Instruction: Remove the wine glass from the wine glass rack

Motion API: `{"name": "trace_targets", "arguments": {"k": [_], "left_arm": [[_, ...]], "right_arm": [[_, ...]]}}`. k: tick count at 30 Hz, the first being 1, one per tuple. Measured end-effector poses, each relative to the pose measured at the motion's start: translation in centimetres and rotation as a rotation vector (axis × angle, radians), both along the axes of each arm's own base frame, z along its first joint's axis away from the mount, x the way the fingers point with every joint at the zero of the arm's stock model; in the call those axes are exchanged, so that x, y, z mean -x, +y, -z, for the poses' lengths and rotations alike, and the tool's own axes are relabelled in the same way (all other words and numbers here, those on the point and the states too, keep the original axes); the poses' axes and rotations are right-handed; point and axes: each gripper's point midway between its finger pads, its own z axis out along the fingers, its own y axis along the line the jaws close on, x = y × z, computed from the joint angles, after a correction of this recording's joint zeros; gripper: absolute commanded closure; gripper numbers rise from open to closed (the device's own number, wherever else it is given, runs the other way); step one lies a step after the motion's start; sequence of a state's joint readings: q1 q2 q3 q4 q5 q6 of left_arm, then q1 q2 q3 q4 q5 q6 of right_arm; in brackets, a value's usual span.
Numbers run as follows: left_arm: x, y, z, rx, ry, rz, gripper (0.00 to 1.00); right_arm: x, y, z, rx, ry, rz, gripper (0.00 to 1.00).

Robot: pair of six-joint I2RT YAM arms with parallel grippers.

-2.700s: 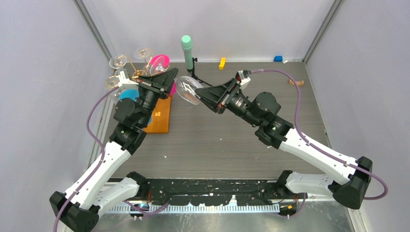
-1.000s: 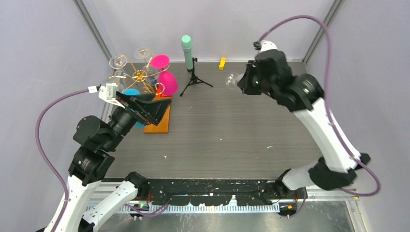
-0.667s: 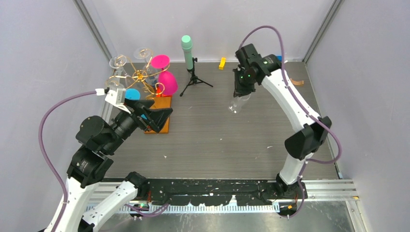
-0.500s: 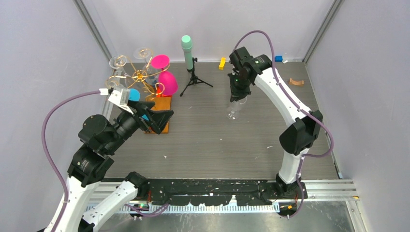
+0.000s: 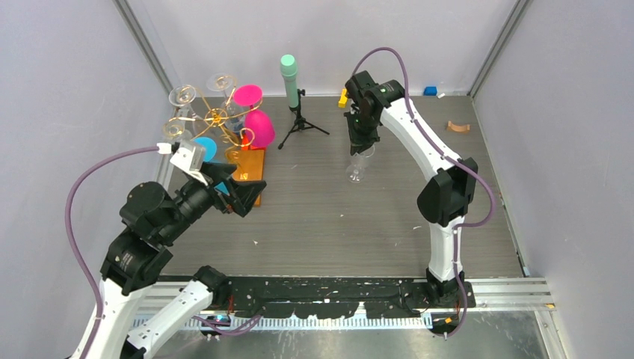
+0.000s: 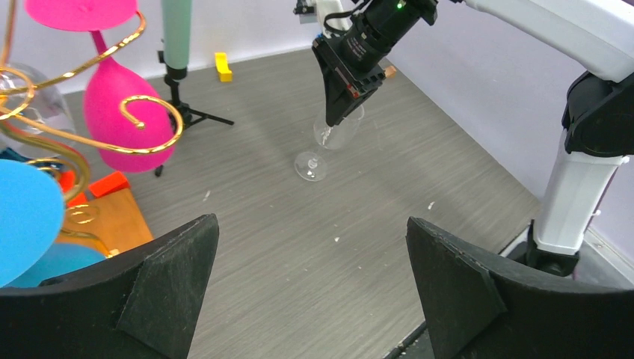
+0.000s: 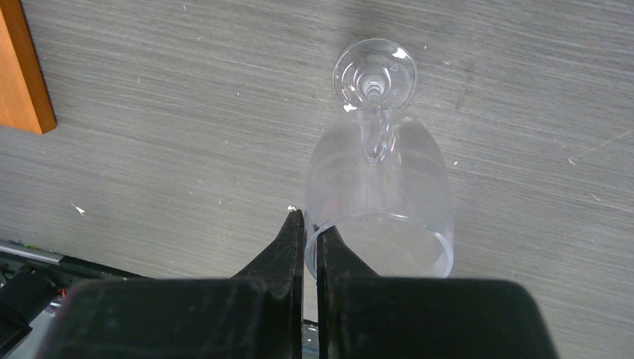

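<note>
Your right pincer [image 7: 310, 224] is closed almost fully, nipping the rim of the clear wine glass [image 7: 377, 187] with one finger inside the bowl and one outside. The glass is over the middle of the table [image 5: 314, 217], well apart from the wine glass rack [image 5: 217, 117]. Its long axis is clearly tilted, foot down and mouth up, and you cannot tell whether the foot touches. Your left pincer [image 6: 312, 224] hangs wide open and empty near the rack.
</note>
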State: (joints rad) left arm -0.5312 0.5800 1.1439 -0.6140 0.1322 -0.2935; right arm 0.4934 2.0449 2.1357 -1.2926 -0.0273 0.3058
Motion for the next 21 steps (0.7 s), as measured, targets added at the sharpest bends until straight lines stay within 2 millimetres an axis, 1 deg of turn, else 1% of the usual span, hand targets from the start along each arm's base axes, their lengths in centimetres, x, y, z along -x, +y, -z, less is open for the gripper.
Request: {"name": "trace_targets", "arguments": {"k": [2,3,4,6,10,13,14,18,21], "left_arm": [[0.4,0.7,-0.1,-0.017,-0.032,-0.018,0.0],[0.5,1.2,-0.2,-0.023,-0.05,-0.033,0.0],[0.7,1.6,-0.3,-0.026,-0.066,-0.047,0.0],[1.0,2.5,-0.6,-0.03,-0.094,-0.079,0.0],[1.2,4.6,-0.9,-0.048,-0.111,-0.17,0.0],[0.9,6.6,-1.3,-0.068,-0.094,-0.272,0.0],[0.9,7.3,-1.8,-0.072,-0.094,-0.308,0.0],[1.3,9.6,-4.5,-0.059,-0.12,-0.413,0.0],[1.2,10.6,-5.5,-0.053,-0.111,-0.467,0.0]], "right_arm": [[-0.5,0.3,0.5,0.004,0.004,-0.004,0.86],[-0.8,0.5,0.6,-0.001,0.0,-0.006,0.82],[-1.1,0.5,0.6,0.0,-0.005,-0.007,0.8],[-1.2,0.6,0.4,0.001,-0.012,-0.011,0.7],[-1.9,0.4,-0.2,0.004,-0.041,-0.002,0.59],[-2.7,0.1,-1.2,-0.002,-0.076,0.015,0.55],[-2.9,0.1,-1.6,-0.008,-0.088,0.022,0.53],[-3.8,-0.1,-2.8,-0.039,-0.122,0.046,0.52],[-4.0,0.0,-3.3,-0.066,-0.131,0.056,0.52]]}}
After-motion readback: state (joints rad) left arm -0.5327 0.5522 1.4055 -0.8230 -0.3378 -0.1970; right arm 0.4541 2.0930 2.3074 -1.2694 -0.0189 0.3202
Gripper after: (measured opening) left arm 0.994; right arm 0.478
